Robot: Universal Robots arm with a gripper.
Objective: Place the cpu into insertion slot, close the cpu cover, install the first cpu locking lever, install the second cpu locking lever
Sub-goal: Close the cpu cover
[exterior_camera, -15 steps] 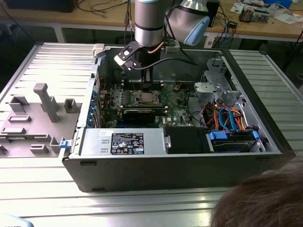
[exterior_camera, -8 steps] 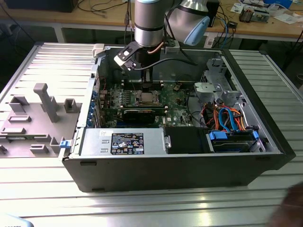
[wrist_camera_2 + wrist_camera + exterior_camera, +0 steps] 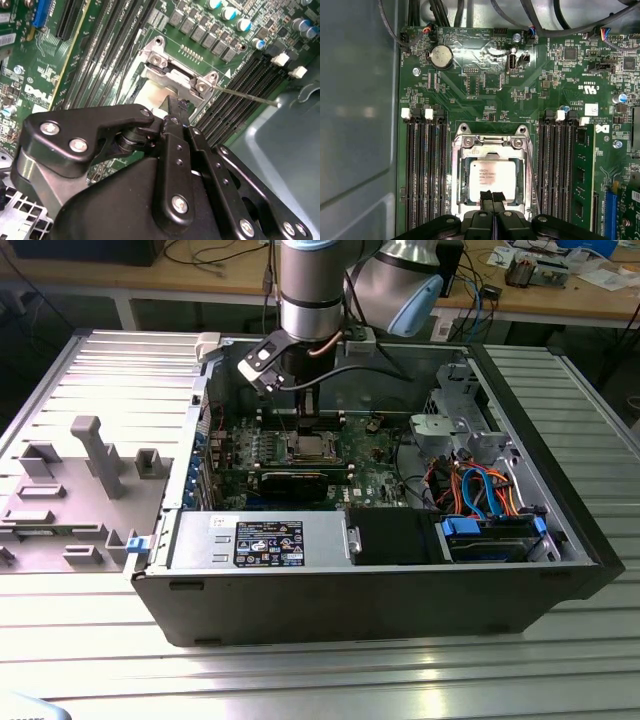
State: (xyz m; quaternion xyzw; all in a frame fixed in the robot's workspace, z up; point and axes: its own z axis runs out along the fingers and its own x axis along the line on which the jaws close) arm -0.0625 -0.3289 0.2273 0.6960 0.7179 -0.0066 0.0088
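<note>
Exterior view's left: grey plastic fixtures [image 3: 90, 455] on desk [image 3: 320, 680]. Centre: open computer case [image 3: 380, 590] holding the motherboard [image 3: 485, 80]. Cpu [image 3: 492, 174] seated in socket, cpu cover [image 3: 457, 170] lying flat around it. Pincer [image 3: 492, 196] clenched, empty, tips over the cpu's edge.

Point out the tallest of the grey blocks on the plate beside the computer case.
The upright post at the exterior view's left; it stands well above the low blocks around it.

Showing a wooden workbench [image 3: 560, 302] stretching well behind the pincer [image 3: 309, 427], perhaps strewn with cables [image 3: 212, 254]; catching glare on ribbed metal tabletop [image 3: 330, 680] below.
</note>
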